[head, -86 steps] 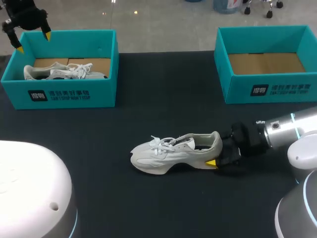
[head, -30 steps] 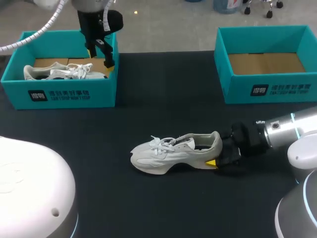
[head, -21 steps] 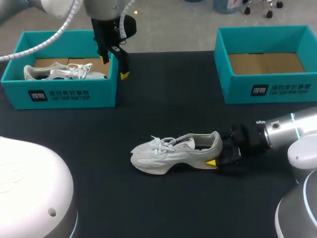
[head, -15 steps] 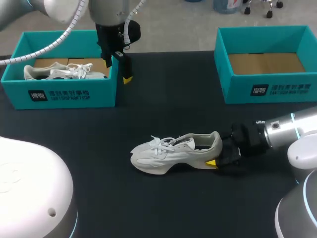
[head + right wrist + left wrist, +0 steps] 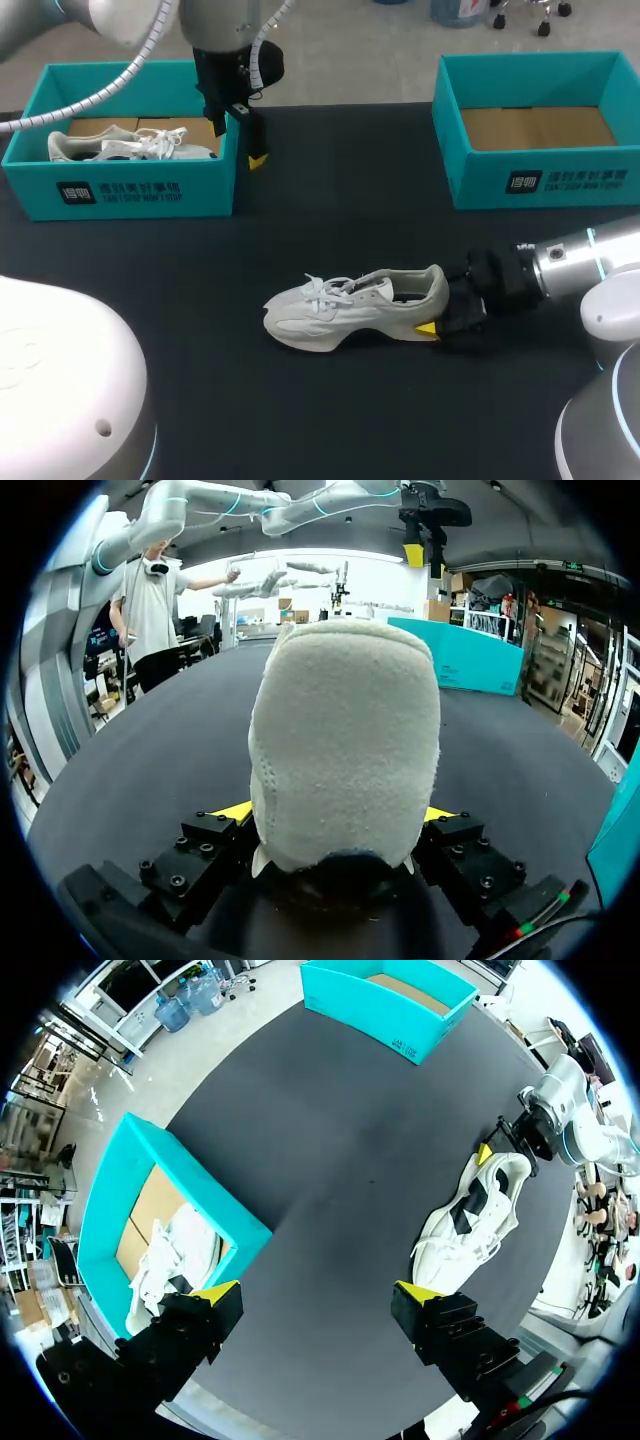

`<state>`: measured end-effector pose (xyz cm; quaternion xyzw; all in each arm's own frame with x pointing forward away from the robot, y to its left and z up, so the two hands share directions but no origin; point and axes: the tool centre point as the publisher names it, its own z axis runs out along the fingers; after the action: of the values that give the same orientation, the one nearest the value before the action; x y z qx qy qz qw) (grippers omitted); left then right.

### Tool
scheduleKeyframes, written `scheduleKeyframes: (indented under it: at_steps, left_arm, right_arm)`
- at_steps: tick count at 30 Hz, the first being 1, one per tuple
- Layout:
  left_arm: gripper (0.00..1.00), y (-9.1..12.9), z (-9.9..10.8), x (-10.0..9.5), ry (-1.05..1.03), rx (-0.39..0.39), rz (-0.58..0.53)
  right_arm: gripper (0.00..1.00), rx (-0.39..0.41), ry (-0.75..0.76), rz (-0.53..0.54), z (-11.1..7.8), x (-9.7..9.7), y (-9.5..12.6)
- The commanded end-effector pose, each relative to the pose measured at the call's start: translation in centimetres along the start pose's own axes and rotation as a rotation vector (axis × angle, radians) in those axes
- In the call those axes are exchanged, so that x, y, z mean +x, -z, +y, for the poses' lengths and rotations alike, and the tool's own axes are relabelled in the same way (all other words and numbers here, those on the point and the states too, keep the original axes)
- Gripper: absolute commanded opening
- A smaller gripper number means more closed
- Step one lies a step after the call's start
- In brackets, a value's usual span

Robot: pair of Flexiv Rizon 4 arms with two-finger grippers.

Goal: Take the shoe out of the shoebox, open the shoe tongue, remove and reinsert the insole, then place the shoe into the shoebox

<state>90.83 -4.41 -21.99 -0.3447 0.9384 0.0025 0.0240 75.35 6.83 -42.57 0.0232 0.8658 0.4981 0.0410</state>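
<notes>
White shoe point(image 5: 350, 308) is lying on its sole on the table point(image 5: 330, 200), its heel pinched from both sides by the right gripper point(image 5: 338, 815). The left gripper point(image 5: 315, 1295) is hovering with fingers spread wide, the shoe off to its right and nearer the robot. To open the tongue, the right one is probably best holding the heel firm while the left is coming down over the laces and lifting gently. Just beside the left gripper, the left box point(image 5: 120, 190) is holding a second shoe point(image 5: 120, 145); the right box point(image 5: 540, 180) is showing only its cardboard floor.
</notes>
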Motion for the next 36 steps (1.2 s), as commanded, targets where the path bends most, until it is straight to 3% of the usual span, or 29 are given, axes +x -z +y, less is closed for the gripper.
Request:
scheduleKeyframes:
  at_steps: [1,5,8,23,31,36]
  left_arm:
    - [1.0,0.0,0.1,0.0,-0.001,0.002,-0.001]
    - [1.0,0.2,0.3,1.0,0.047,0.02,-0.003]
    - [1.0,0.2,0.2,2.9,0.123,-0.023,-0.044]
    - [1.0,0.1,0.7,11.8,0.456,-0.031,-0.101]
    - [1.0,-1.9,-1.3,17.1,0.472,-0.019,-0.128]
    - [1.0,-3.2,-2.7,19.2,0.484,0.003,-0.143]
  right_arm:
    - [0.0,0.002,0.001,-0.002,-0.1,0.1,-0.2]
    - [0.0,0.002,0.001,-0.002,-0.1,0.1,-0.2]
    - [0.0,0.002,0.001,-0.002,-0.1,0.1,-0.2]
    - [0.0,0.002,0.001,-0.002,-0.1,0.1,-0.2]
    - [0.0,0.002,0.001,-0.002,-0.1,0.1,-0.2]
    - [0.0,0.002,0.001,-0.002,-0.1,0.1,-0.2]
